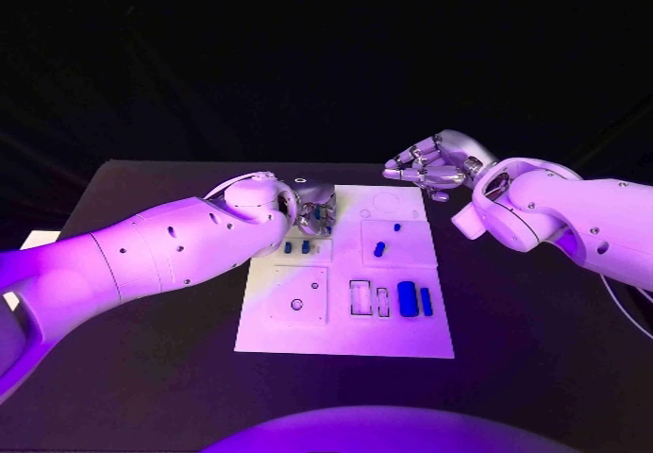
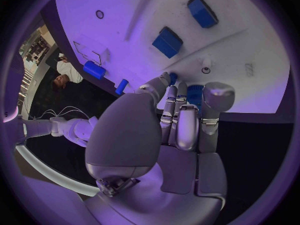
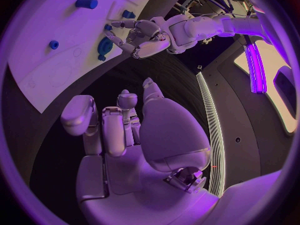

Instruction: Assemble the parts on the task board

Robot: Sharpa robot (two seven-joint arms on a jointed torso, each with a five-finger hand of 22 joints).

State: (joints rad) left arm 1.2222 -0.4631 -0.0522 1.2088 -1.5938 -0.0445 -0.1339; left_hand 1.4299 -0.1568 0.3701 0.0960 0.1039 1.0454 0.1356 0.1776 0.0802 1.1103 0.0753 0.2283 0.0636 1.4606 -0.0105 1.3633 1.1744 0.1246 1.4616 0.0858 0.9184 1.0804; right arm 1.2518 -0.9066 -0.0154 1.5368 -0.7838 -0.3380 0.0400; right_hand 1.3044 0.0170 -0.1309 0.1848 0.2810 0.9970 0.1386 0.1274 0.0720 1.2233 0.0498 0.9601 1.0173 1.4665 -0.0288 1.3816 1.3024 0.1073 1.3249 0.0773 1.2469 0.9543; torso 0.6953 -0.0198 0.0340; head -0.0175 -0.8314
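The white task board lies mid-table. My left hand hangs over its far left corner, and in the left wrist view its fingers and thumb pinch a small blue part just above the board. Other blue parts lie on the board: two small ones in the middle and two long ones at the near right. My right hand hovers past the far right corner with fingers loosely bent and nothing in them. The right wrist view also shows the left hand on the board.
Two more blue parts sit just nearer than the left hand. Square recesses and a round hole mark the board's near left. Black table surrounds the board on all sides.
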